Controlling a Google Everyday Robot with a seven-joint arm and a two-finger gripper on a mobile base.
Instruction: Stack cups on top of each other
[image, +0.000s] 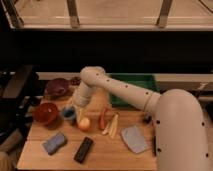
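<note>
The light blue cup (68, 114) stands upright on the wooden table (107, 152), between the red bowl and a small orange fruit. The dark brownish cup (57, 88) sits at the table's back left corner, apart from the blue cup. My gripper (75, 106) hangs at the end of the white arm, just above and to the right of the blue cup, close to its rim. I cannot tell whether it touches the cup.
A red bowl (45, 112) stands left of the blue cup. An orange fruit (84, 123), a red chili (103, 119) and a pale banana-like item (113, 125) lie mid-table. In front lie a blue sponge (54, 143), a black bar (84, 149) and a grey cloth (134, 138). A green bin (134, 83) stands behind.
</note>
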